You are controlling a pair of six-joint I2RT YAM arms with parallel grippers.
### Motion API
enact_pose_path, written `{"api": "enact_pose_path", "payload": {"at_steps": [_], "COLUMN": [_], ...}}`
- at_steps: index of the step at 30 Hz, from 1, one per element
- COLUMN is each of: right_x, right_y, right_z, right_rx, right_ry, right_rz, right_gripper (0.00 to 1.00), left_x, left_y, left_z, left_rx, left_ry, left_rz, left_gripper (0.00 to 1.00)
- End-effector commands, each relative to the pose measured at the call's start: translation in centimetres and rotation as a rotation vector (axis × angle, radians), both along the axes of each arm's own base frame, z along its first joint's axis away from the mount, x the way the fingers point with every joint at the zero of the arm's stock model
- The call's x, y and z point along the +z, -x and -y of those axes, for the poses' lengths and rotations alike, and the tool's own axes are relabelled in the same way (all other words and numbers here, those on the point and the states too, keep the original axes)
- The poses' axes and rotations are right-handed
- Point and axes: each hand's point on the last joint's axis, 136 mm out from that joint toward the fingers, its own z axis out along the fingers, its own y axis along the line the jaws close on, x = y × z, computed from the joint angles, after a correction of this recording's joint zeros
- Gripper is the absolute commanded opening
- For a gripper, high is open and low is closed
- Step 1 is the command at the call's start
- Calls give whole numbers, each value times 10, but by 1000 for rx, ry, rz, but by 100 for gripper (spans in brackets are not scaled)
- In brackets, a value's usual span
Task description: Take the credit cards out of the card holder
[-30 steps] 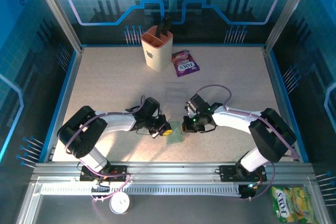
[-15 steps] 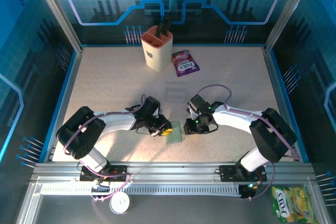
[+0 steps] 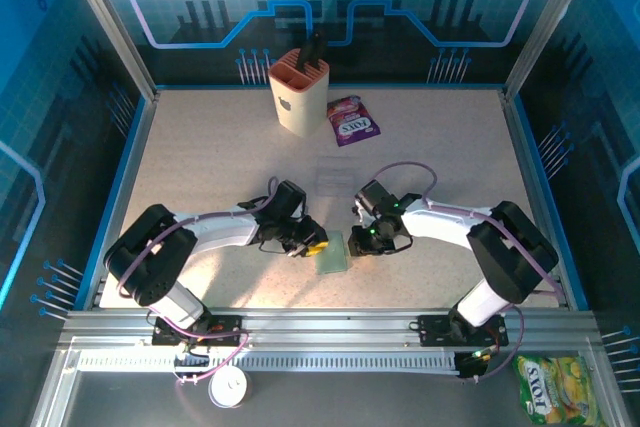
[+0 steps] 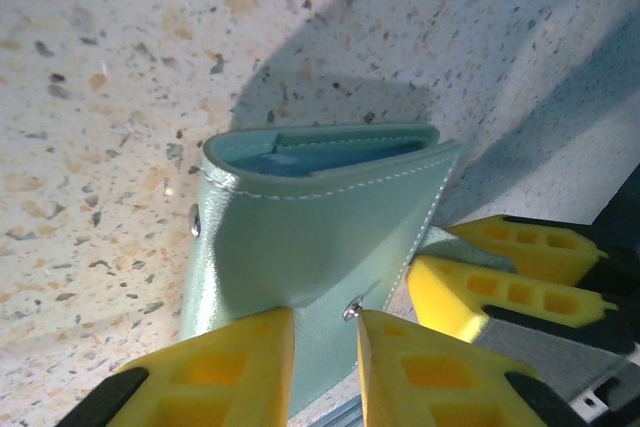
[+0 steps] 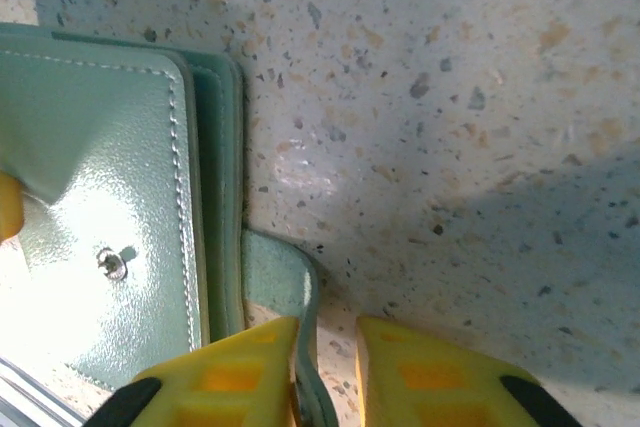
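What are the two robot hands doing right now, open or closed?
Left gripper: a little open, over the wallet's face.
Right gripper: nearly closed around the wallet's strap; a real grip cannot be told.

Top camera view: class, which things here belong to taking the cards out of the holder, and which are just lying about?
Part of the job: card holder; left gripper and right gripper, both at the holder.

Just lying about: beige slotted cup; purple candy packet; yellow packet outside the table, near right corner.
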Motion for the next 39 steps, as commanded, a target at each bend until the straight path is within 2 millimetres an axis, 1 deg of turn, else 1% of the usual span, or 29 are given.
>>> {"api": "enact_pose_path", "payload": {"at_steps": [1, 7, 9, 11, 16, 23, 27, 30, 31, 35, 39], "right_x": [3, 4, 5, 3, 1, -2, 0, 3, 3, 3, 2], "right_y": [-7, -9, -11, -11, -12, -14, -14, -14, -14, -14, -14], "right_z": [-8, -13, -13, -14, -18, -24, -25, -27, -28, -32, -32], "right_rx": [11, 13, 11, 10, 10, 12, 14, 14, 13, 8, 2], "right_ry": [-38, -61, -64, -63, -88, -107, -119, -135, -140, -162, -165], "right_rz": [5, 8, 13, 9, -4, -16, -18, -16, -17, -28, -33], "right_gripper": [21, 19, 23, 24, 20, 20, 19, 14, 13, 13, 16], "left_x": [16, 22, 22, 22, 20, 20, 18, 19, 20, 17, 16], "left_y": [-8, -13, -13, -14, -11, -9, -8, -10, -9, -9, -8], "left_z": [0, -8, -10, -11, -15, -20, -21, -21, -20, -20, -20], "left_rx": [-13, -1, 2, 5, 2, 15, 17, 20, 19, 17, 23], "left_ry": [3, 1, 1, 1, -4, -8, -6, -2, 0, 0, 7], "left_rz": [52, 70, 71, 72, 69, 73, 69, 73, 74, 70, 66], "left_gripper": [25, 25, 25, 25, 25, 25, 25, 25, 25, 25, 25]}}
